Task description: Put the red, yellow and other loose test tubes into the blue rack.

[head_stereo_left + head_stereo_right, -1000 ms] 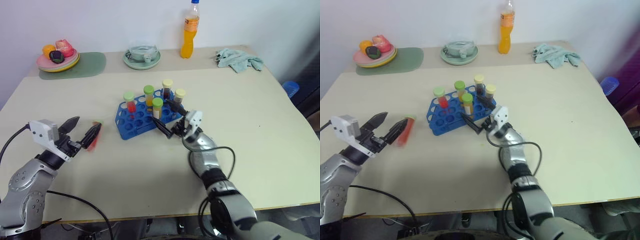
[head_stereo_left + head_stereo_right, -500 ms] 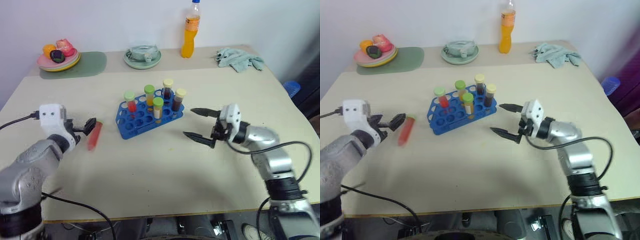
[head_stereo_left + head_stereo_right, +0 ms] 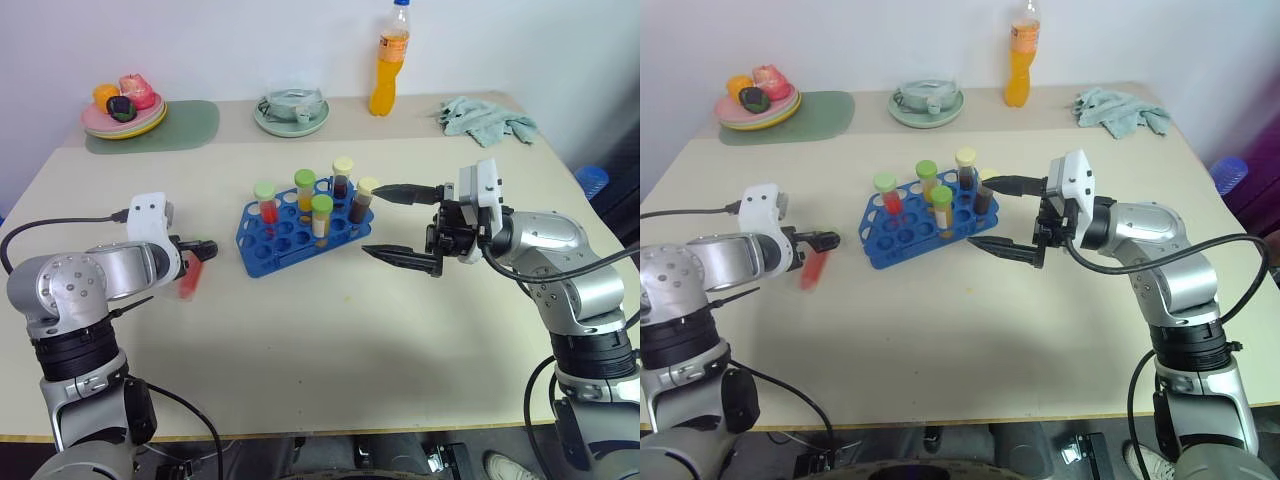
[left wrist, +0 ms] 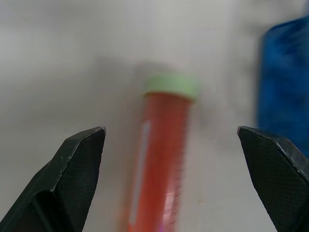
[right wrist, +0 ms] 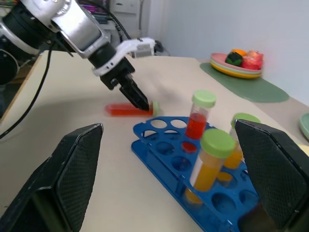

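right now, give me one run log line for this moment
left claw: open over red tube | right claw: open, empty | blue rack: five tubes upright

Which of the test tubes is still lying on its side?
The red tube with the green cap, flat on the table left of the blue rack, between the left tool's open fingers. The other five stand upright in the rack.

Setting: robot test room with a makeshift lab bench. Evidence: plain white wall; cream bench (image 3: pixel 300 340); blue rack (image 3: pixel 300 232) of capped test tubes (image 3: pixel 322 215); domestic props behind — fruit plate (image 3: pixel 123 108), covered dish (image 3: pixel 291 110), orange drink bottle (image 3: pixel 390 62), crumpled cloth (image 3: pixel 485 117).
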Controlling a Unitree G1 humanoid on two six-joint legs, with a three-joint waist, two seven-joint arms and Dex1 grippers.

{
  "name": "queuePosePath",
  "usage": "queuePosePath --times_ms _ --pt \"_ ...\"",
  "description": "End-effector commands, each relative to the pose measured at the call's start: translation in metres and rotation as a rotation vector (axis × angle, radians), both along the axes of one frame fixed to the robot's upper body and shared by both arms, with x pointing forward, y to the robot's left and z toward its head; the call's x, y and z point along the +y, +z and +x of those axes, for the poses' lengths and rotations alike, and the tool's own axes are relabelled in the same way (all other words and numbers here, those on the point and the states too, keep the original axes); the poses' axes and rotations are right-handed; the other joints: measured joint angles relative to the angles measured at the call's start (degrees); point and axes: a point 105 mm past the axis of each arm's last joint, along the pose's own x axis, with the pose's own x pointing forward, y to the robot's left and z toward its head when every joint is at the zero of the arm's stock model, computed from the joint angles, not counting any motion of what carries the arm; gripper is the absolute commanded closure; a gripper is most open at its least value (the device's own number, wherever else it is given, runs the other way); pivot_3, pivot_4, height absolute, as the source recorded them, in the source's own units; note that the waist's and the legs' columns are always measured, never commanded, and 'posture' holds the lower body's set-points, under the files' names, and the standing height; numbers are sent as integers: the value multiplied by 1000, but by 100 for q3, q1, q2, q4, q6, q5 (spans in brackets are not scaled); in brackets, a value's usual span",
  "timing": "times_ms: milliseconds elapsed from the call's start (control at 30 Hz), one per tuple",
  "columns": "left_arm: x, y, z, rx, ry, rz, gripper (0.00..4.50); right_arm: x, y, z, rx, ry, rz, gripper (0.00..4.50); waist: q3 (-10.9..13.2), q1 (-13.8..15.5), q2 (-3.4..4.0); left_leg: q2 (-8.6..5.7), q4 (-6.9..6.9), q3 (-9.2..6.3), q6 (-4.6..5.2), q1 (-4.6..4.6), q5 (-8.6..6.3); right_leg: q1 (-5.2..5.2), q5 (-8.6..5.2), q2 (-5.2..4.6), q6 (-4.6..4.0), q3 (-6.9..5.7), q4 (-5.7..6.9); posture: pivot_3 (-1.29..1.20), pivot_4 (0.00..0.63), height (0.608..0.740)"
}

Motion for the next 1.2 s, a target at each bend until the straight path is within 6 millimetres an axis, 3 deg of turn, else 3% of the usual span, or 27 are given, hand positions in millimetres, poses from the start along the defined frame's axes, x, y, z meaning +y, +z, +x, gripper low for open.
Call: queuePosePath --times_ms 33,333,467,567,600,767,867,900,933,1000,1033,1100,1200 --pt "-3 4 5 9 13 5 0 2 14 -8 -60 35 29 58 0 2 -2 -1 1 0 0 0 0 0 0 -1 0 0 0 0 150 740" --pt "-8 -9 22 124 145 -10 0 4 13 -7 -61 35 33 58 0 -17 -5 -1 1 1 -1 -1 1 -2 1 -1 1 0 2 0 150 740" --pt "-1 -9 21 155 167 4 1785 4 13 -8 -62 37 32 0 0 -20 -5 -1 1 1 -2 0 1 -4 1 -1 1 0 6 0 150 740" --pt "5 -7 19 161 170 18 3379 5 12 -7 -62 37 31 0 0 -18 -5 -2 2 1 -3 -1 2 -4 1 -1 2 0 6 0 150 740" --pt "5 -6 18 158 158 17 3694 5 12 -7 -61 37 32 0 -1 -18 -5 -2 2 1 -3 0 2 -4 1 -1 2 0 7 0 150 740" --pt "2 6 4 92 12 2 3728 7 11 -5 -59 33 35 0 -1 -36 -6 -2 2 1 -2 -1 2 -7 1 -1 1 3 9 0 150 740" --pt "0 35 -8 -78 -80 29 3728 5 9 -4 -62 20 36 0 0 -48 -6 0 -3 2 -4 -4 2 -13 0 -1 -1 4 10 0 150 740" --pt "-3 46 -9 -167 -101 -10 3728 5 8 -3 -62 17 37 0 0 -40 -5 0 -2 2 -4 -5 1 -14 0 -1 -1 4 9 0 150 740" --pt "-20 72 -13 -364 -217 -137 3728 5 7 -3 -62 11 39 0 -1 -24 -4 -1 -2 2 -4 -5 1 -13 0 -1 -2 5 8 0 150 740" --pt "-51 117 -38 -707 -505 -295 3728 5 6 -3 -58 4 45 0 -1 -10 -4 -1 -2 4 -5 -5 1 -8 0 -5 -5 4 2 0 150 740" --pt "-55 124 -48 -799 -575 -251 3728 5 6 -3 -54 -3 52 0 -1 -10 -5 0 -2 6 -10 -5 3 -4 -11 -6 -26 3 -6 0 150 740" --pt "-60 120 -53 -841 -641 -243 3728 4 4 -3 -47 -22 60 0 -3 -14 0 0 -2 11 -10 -5 3 1 -13 -9 -30 4 -18 0 150 740" --pt "-71 116 -44 -928 -695 -272 3728 -1 -3 -4 -30 -65 61 0 -6 13 5 1 -4 14 0 -2 -3 6 -16 -11 -34 4 -21 0 150 740"
